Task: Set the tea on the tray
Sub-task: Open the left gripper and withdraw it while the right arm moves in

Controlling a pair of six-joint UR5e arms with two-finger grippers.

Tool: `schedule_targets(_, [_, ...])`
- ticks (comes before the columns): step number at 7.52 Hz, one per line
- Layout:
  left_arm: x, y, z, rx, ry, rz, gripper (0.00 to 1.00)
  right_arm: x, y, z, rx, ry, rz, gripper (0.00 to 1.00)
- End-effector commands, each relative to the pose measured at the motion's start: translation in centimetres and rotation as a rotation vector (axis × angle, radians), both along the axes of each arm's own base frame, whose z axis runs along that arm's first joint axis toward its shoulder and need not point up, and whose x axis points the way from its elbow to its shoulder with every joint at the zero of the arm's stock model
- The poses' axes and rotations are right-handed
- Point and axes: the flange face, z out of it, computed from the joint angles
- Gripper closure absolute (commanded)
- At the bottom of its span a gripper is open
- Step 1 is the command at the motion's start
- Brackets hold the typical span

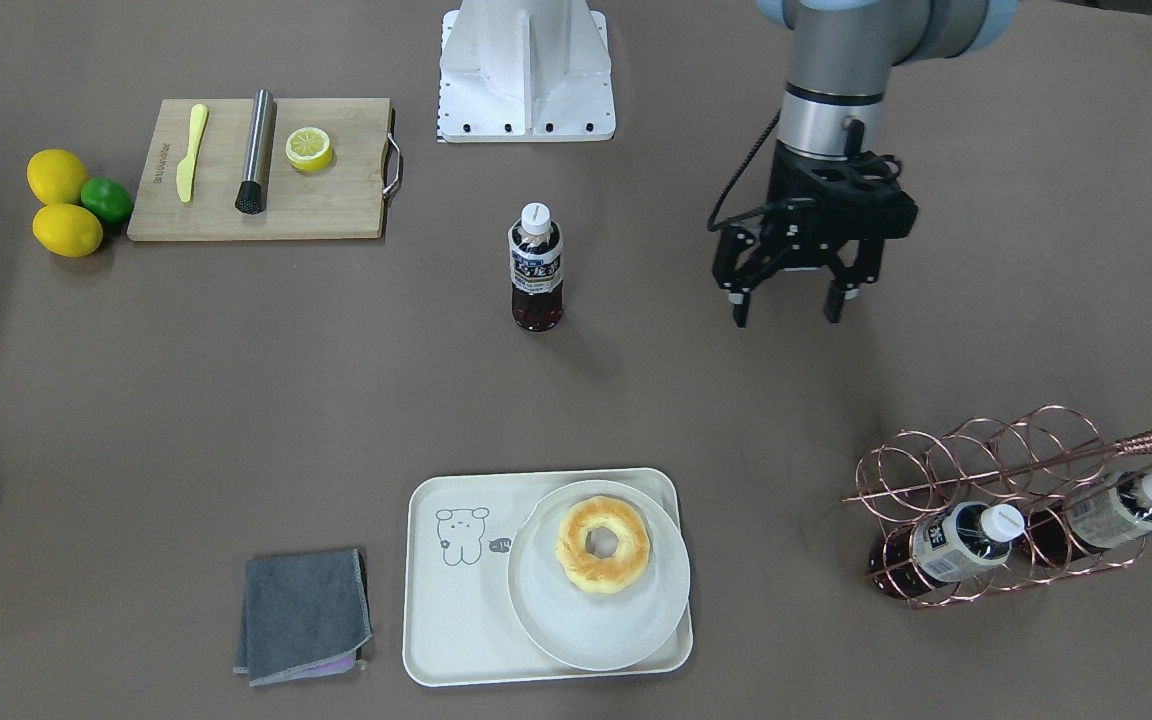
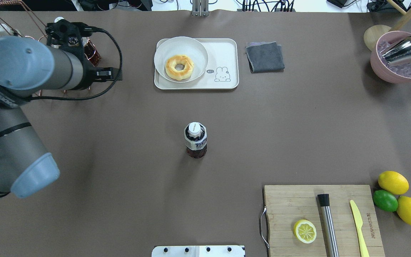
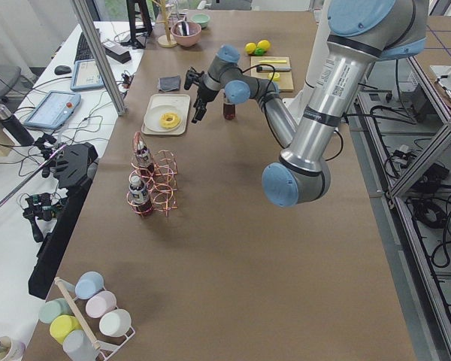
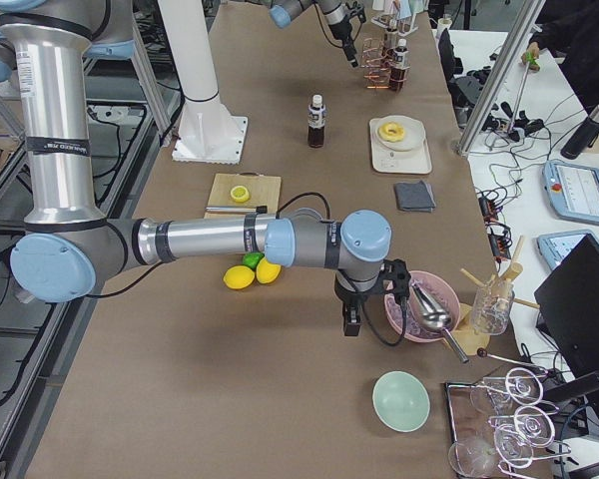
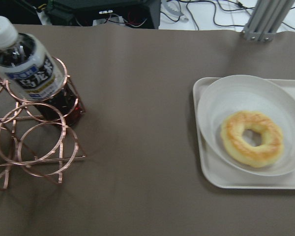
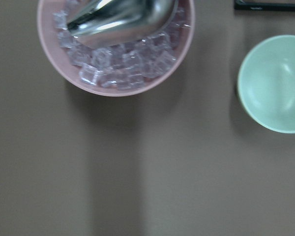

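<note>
Tea: in the front-facing view the tea, one bottle, stands upright near the middle of the tabletop, not on the tray.
Tray: same view, one tray at the middle of the operators' edge. One plate with one doughnut covers its end on the robot's left.
Left gripper: same view, the left gripper hangs near the tea, toward the robot's left, jaws spread with nothing between them.
Rack: one copper wire rack near the operators' edge at the robot's left end, with two bottles slotted in its rings.
Cutting board: one cutting board near the robot's edge toward its right end. It carries one yellow knife, one metal rod and one lemon half.
Fruit: two lemons and one lime, touching, just off the board's outer end.
Cloth: one grey cloth just beside the tray, on the robot's right.
Ice: in the overhead view, one pink bowl of ice with one metal scoop sits at the operators' corner on the robot's right. The tea stands mid-table, well apart from the tray.
Left side view: the tea stands upright, apart from the tray, with the left gripper near it.
Right gripper: in the right side view the right gripper is just beside the pink bowl. Its jaws are spread.
Left wrist view: one of the bottles in the rack, and the tray's end with the plate and doughnut.
Right wrist view: the pink bowl, ice and scoop, plus one pale green bowl near it.
</note>
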Motion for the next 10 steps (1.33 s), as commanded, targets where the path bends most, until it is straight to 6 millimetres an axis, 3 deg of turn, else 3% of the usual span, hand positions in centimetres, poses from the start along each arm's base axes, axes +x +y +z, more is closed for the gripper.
schedule_targets(1, [-11.3,-2.3,10.1,0.012,-0.198,0.160,0.02,-5.5,-3.1,-6.8,0.102,-0.108,-0.081,0.00])
schedule_targets(2, [-15.9,-2.5,13.9,-0.005,-0.245,0.212,0.02,-7.7,-4.4,-10.9,0.185,-0.097,-0.107,0.00])
schedule_targets(4, [-24.9,-2.3,19.7,-0.056,-0.274,0.244,0.02,-17.5,-5.2,-21.1,0.151,-0.097,-0.067,0.00])
schedule_targets(5, [-28.8,-1.9,21.5,-0.063,-0.270,0.257,0.01,-22.9,-5.4,-26.9,0.126,-0.116,-0.030,0.00])
schedule_targets(6, [-31.2,-0.8,23.4,-0.076,-0.267,0.277,0.02,-28.2,-5.2,-31.8,0.110,-0.124,-0.007,0.00])
schedule_targets(7, [-33.0,-0.1,24.8,-0.095,-0.274,0.259,0.02,-33.1,-4.1,-35.1,0.143,-0.114,-0.037,0.00])
schedule_targets(8, [-33.9,0.7,26.2,-0.093,-0.281,0.259,0.02,-36.6,-3.2,-38.2,0.111,-0.093,-0.062,0.00])
schedule_targets(10, [-35.5,2.2,29.6,-0.098,-0.280,0.235,0.02,-41.4,-1.1,-46.2,0.041,-0.030,-0.076,0.00])
